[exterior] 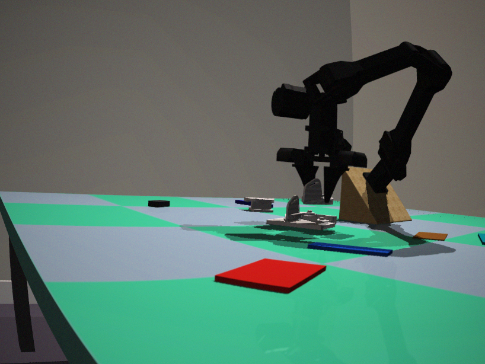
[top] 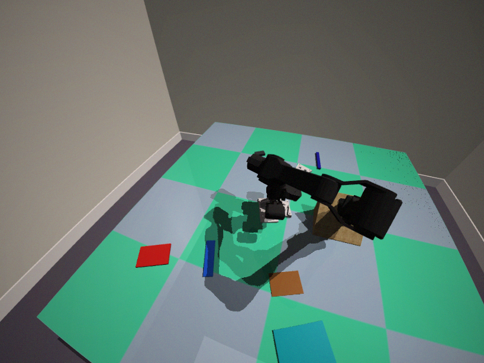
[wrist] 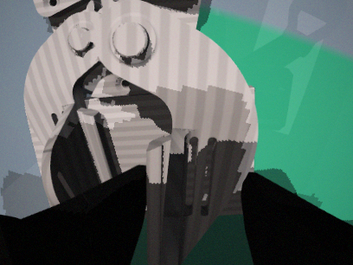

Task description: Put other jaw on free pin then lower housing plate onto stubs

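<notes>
The tabletop (top: 429, 265) (exterior: 156, 325) (wrist: 303, 130) carries all of my work, and my arm (top: 300, 181) (exterior: 391, 58) reaches over it from the wooden wedge (top: 348, 236) (exterior: 354, 195), bending down above the pale base (top: 268, 221) (exterior: 301, 224). Seen from the top, the base lies left of the wedge; what I take for the housing plate (top: 300, 167) (exterior: 260, 204) waits apart on the far side, for a later step.

My claw (top: 275, 208) (exterior: 316, 191) (wrist: 195, 180) points down, part-way closed, gripping the loose jaw (exterior: 313, 191) (wrist: 216, 87) by its upright fin. The seated jaw (exterior: 292, 209) (wrist: 39, 95) is on the base, its own fin standing up.

So I judge the step in hand to be fitting the second jaw, with the plate still to do. From the wrist, the two jaws overlap in sight near their round stubs, but I can't tell whether their teeth have met, and the free pin is hidden under what I carry. Next I should line up the bore over that pin, keep the jaw flat, and ease straight down, turning slightly if tooth lands on tooth; pressing then could tilt it or push the seated jaw round
</notes>
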You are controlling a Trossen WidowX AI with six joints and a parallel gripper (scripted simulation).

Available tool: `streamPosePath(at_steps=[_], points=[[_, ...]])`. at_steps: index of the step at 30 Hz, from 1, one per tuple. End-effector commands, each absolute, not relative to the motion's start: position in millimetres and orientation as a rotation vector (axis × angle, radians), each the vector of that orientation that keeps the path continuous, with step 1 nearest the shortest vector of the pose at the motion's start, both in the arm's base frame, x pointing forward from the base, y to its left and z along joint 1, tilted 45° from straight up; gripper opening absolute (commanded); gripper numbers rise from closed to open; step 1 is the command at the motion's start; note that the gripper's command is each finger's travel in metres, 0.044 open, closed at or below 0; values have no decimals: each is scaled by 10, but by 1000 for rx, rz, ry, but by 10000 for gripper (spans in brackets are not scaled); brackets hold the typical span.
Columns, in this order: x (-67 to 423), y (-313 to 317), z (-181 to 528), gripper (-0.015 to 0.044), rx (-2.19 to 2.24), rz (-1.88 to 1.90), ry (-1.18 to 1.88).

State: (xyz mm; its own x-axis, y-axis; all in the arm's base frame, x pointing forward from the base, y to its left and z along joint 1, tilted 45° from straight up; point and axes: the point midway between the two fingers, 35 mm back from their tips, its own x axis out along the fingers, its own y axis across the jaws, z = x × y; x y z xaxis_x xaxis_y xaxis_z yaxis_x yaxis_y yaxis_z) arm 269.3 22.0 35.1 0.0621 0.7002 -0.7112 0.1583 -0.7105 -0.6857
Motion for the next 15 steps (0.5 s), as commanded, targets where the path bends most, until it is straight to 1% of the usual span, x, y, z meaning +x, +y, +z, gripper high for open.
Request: streamPosePath(at_steps=[1,15], points=[[2675,278,302,134,-1906,1687,-853],[2672,353,235,134,-1904,1686,-854]])
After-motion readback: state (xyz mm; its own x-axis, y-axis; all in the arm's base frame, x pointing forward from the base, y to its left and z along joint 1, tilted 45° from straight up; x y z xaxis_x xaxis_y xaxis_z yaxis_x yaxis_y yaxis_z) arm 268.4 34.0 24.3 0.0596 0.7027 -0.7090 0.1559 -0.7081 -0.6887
